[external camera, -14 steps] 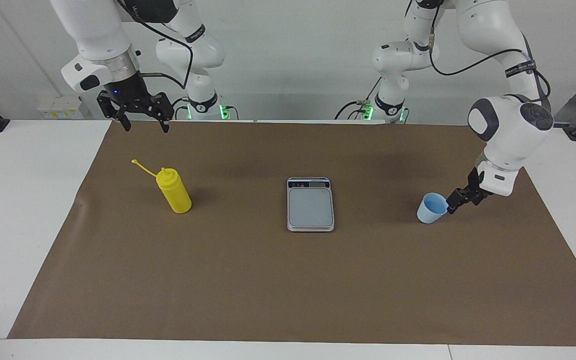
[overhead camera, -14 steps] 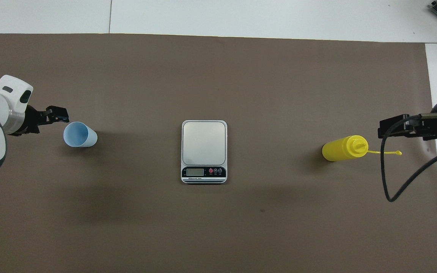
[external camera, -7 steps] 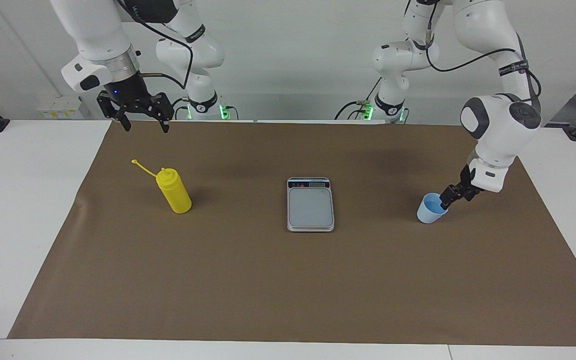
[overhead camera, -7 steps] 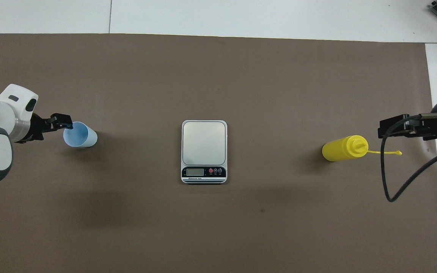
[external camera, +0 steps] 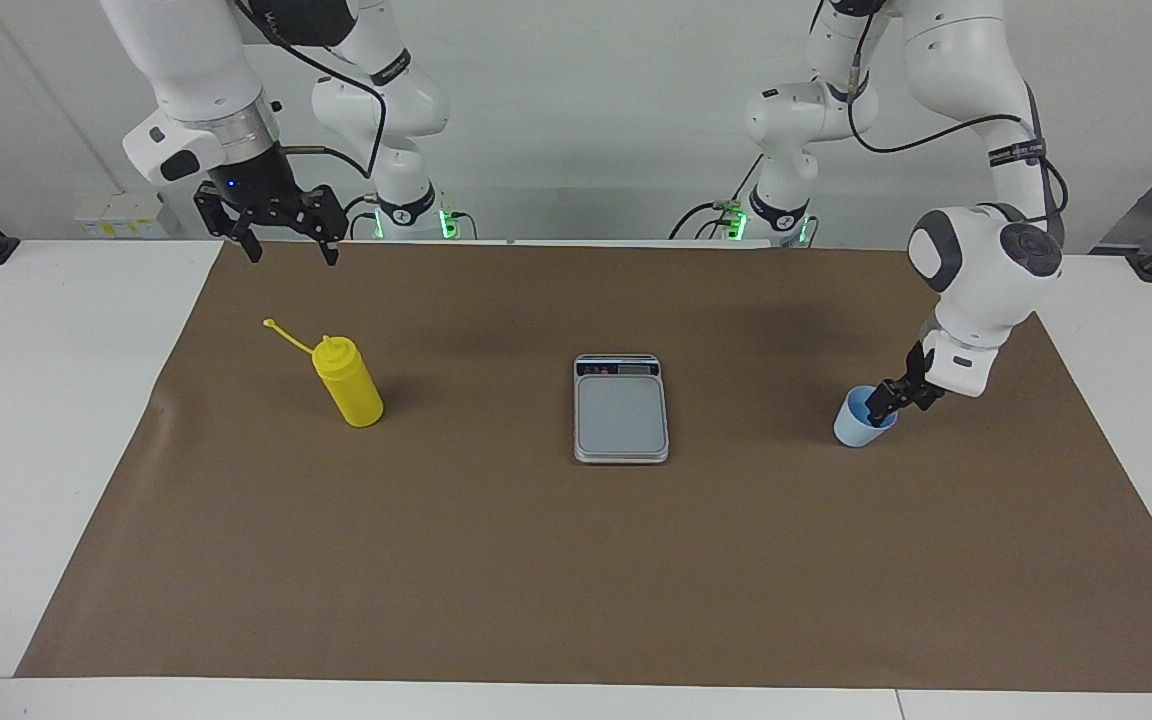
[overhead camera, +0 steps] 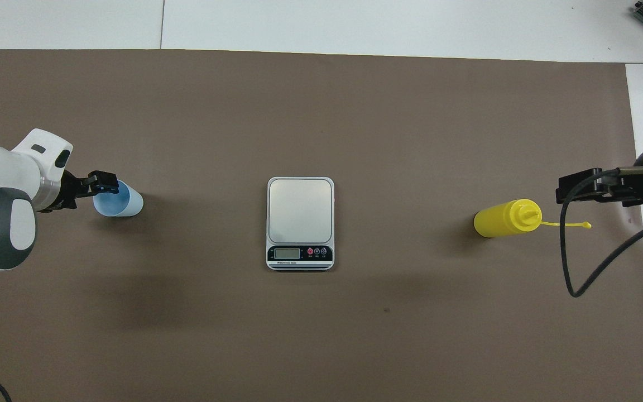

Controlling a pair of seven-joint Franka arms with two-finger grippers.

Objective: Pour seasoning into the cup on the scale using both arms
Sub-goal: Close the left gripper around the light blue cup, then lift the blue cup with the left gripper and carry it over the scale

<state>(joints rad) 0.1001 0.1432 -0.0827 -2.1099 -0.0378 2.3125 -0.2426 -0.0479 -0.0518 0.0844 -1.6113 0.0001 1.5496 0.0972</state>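
Cup [external camera: 858,424] is standing upright on the brown mat [external camera: 576,560] toward the left arm's end of the table, well apart from the scale [external camera: 621,410] at mid-table. Left gripper [external camera: 886,403] is sitting at the cup's rim, jaws wide and not clamping anything; one finger looks to be dipping inside the mouth w/ the other outside the wall, though contact is hard to confirm.

Judging by that, the step in hand is a rim pinch on the cup. To do it well: go a bit deeper so the wall is well betw. the pads, close gently (thin plastic, prob. flexes), lift straight up, then carry it level to the scale platform, setting it clear of the display strip.

Seasoning [external camera: 347,382] is standing upright toward the right arm's end, cap strap sticking out. Right gripper [external camera: 282,243] is waiting up over the mat edge near the bottle, jaws wide, holding nothing.
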